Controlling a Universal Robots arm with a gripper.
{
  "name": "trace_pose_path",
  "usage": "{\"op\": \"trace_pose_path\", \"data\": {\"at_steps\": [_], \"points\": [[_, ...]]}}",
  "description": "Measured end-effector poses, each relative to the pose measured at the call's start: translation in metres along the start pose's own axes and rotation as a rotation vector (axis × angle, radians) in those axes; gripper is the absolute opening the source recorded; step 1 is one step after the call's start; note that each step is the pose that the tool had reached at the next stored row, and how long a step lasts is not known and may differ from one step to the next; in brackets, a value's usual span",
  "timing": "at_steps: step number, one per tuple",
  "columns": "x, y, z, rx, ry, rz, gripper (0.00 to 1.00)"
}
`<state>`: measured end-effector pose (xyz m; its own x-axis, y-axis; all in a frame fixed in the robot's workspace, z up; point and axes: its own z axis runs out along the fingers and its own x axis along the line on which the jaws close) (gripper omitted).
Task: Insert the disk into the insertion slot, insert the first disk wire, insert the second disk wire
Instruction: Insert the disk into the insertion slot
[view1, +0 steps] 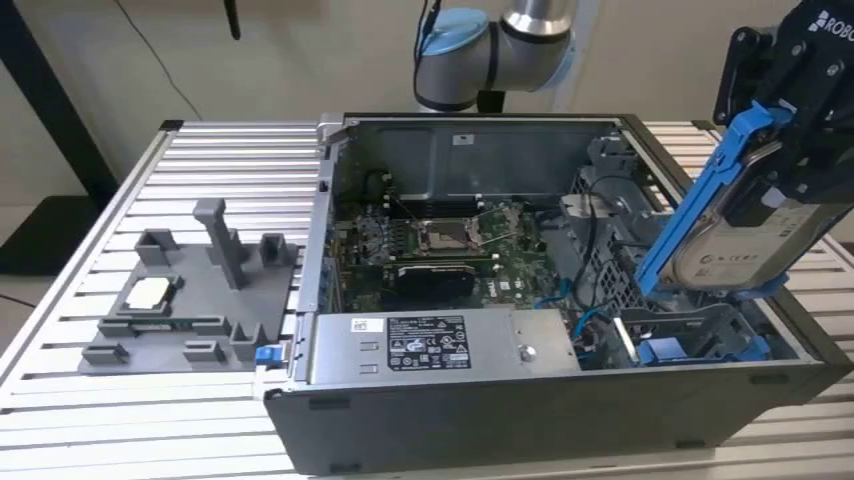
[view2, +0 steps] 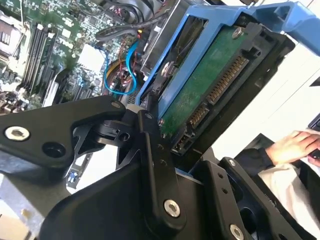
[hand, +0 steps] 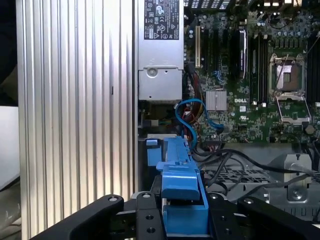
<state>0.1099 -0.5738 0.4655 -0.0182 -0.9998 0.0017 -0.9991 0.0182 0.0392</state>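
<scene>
The disk (view1: 731, 235), silver in its blue carrier, hangs tilted over the open computer case (view1: 534, 430). Its lower end is just above the insertion slot (view1: 707, 322) at the exterior view's right, and it is not yet seated. The hand (view1: 781, 170) is clenched on the carrier's upper end. To my eye, seating it well means squaring the carrier to the bay walls and keeping it off the blue cables (hand: 190, 101) beside the slot.
</scene>
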Motion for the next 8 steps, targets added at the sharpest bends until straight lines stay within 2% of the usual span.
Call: {"op": "trace_pose_path", "data": {"at_steps": [8], "points": [[0.0011, -0.0018, 0.0143, 0.0000, 0.0002, 0.000, 0.33]]}}
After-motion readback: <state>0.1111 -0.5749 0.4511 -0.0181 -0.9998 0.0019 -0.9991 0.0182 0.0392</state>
